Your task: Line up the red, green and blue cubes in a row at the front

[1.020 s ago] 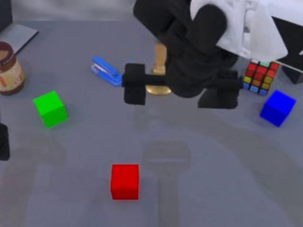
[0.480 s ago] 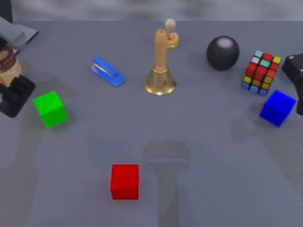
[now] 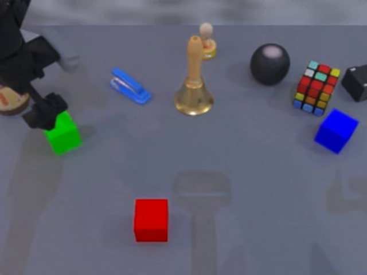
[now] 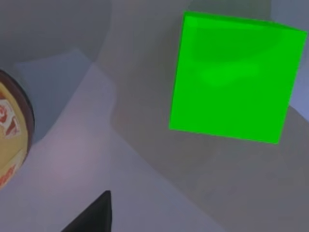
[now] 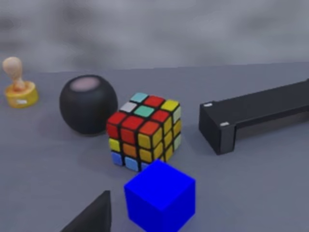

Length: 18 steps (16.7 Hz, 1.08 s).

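Observation:
The green cube (image 3: 64, 135) sits at the table's left, and fills much of the left wrist view (image 4: 231, 77). My left gripper (image 3: 47, 112) hangs just above its far-left corner, open and holding nothing; one dark fingertip (image 4: 94, 217) shows. The red cube (image 3: 151, 220) rests near the front, left of centre. The blue cube (image 3: 336, 130) is at the right. My right arm is outside the top view. Its wrist view shows the blue cube (image 5: 160, 202) close by, beside one dark fingertip (image 5: 96, 216). That gripper looks open and holds nothing.
At the back stand a blue stapler (image 3: 131, 86), a brass bell (image 3: 194, 86), a small wooden stamp (image 3: 207, 41), a black ball (image 3: 269, 64) and a multicoloured puzzle cube (image 3: 316, 87). A black box (image 3: 356, 82) lies at the right edge. A jar (image 3: 8, 98) stands behind my left arm.
My left arm has swung in from the left edge to hang over the green cube. The right arm has left the top view. No cube has moved.

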Each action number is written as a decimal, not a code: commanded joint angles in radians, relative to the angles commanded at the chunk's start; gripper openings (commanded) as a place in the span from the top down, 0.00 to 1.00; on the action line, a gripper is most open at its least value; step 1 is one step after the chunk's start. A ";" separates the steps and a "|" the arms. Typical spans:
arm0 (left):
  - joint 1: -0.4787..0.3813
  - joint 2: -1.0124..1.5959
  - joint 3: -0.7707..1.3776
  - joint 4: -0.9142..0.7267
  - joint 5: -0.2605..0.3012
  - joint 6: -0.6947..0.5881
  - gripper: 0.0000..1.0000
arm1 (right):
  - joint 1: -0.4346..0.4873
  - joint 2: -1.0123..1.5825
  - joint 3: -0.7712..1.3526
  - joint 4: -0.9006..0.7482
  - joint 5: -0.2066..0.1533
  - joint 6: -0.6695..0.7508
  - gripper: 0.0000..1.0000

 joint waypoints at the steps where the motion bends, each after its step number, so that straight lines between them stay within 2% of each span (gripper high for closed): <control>1: -0.003 0.048 0.046 -0.027 0.001 0.022 0.00 | -0.024 -0.051 -0.053 0.044 -0.016 -0.021 0.00; 4: -0.009 0.162 0.159 -0.086 0.004 0.072 0.00 | -0.077 -0.173 -0.162 0.148 -0.056 -0.064 0.00; 6: -0.011 0.199 0.196 -0.103 0.005 0.088 0.00 | -0.093 -0.216 -0.195 0.181 -0.070 -0.076 0.00; 13: -0.008 0.212 0.190 -0.090 0.005 0.092 0.00 | -0.096 -0.222 -0.201 0.186 -0.072 -0.078 0.00; 18: -0.009 0.266 0.071 0.094 0.006 0.092 0.00 | -0.096 -0.222 -0.201 0.186 -0.072 -0.078 0.00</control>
